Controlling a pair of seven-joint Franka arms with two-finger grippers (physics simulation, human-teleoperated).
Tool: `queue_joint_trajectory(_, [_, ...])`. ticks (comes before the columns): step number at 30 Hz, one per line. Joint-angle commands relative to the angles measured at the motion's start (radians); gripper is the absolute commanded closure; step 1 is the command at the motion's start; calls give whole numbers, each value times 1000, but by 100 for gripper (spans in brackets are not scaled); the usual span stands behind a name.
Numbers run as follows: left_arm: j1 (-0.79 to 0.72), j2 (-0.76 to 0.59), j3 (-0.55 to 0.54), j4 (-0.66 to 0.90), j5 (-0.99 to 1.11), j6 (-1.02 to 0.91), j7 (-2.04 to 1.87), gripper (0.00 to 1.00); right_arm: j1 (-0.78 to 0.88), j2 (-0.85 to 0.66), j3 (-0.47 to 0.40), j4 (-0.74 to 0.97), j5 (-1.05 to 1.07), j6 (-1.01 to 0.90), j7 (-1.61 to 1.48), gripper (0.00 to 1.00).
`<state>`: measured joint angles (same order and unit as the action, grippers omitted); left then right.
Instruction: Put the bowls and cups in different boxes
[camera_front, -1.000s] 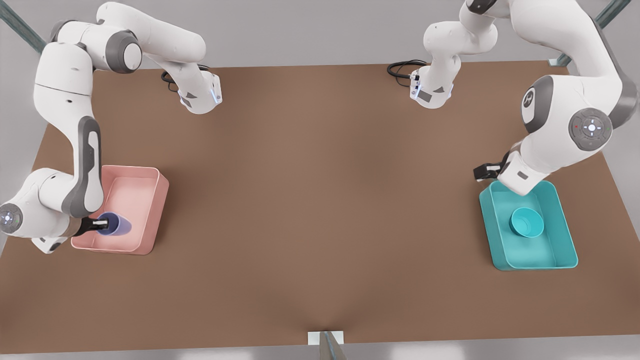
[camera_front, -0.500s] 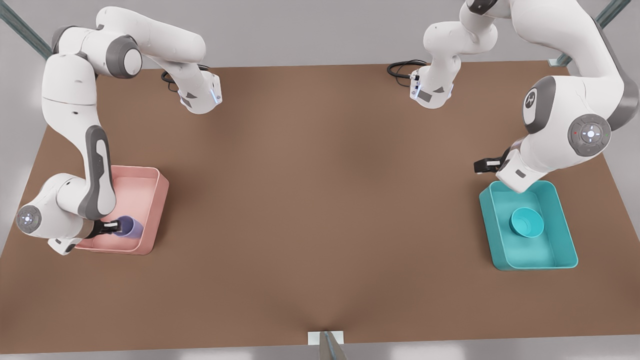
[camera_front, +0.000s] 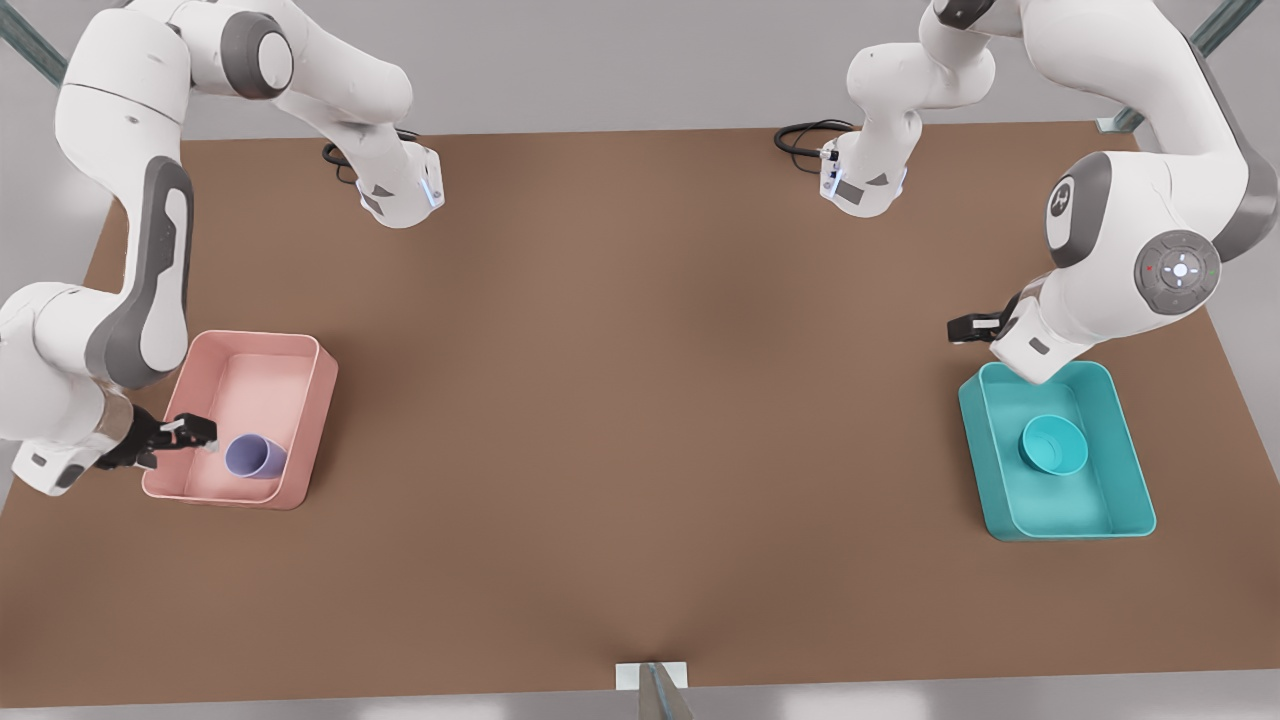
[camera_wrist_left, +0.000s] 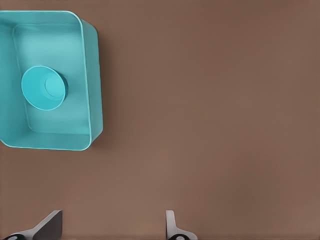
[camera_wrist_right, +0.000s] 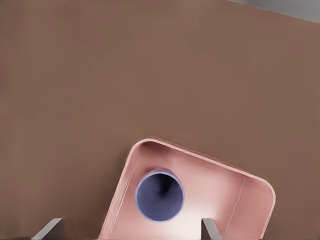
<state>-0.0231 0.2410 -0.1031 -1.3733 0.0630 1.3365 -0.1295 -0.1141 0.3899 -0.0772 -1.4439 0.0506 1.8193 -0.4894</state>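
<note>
The lavender cup (camera_front: 255, 457) (camera_wrist_right: 160, 196) stands mouth up in the pale pink box (camera_front: 322, 400) (camera_wrist_right: 225, 200), at the front view's left. My right gripper (camera_front: 193, 432) (camera_wrist_right: 130, 227) hangs open just beside that box's outer edge, apart from the cup. At the front view's right, the teal bowl (camera_front: 1053, 445) (camera_wrist_left: 44, 88) lies in the teal box (camera_front: 1125, 505) (camera_wrist_left: 94, 100). My left gripper (camera_front: 966, 328) (camera_wrist_left: 112, 225) is open over bare table beside the teal box's far corner, holding nothing.
The brown table (camera_front: 640, 400) runs wide between the two boxes. Both arm bases (camera_front: 400, 195) (camera_front: 862, 185) with black cables stand at the back edge. A small bracket (camera_front: 652, 678) sits at the table's front edge.
The right gripper let go of the cup and drew back toward the front view's left, rising. The cup went from tilted in the fingers to standing in the pink box. The left arm barely moved.
</note>
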Motion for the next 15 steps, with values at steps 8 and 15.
queue_joint_trajectory(8, [-3,-2,-1,5,-3,-25,16,0,131,-255,5,-113,-72,-272,374,0])
queue_joint_trajectory(15, [-1,58,-1,0,-54,-25,13,0,131,-287,4,-112,-57,-330,417,0])
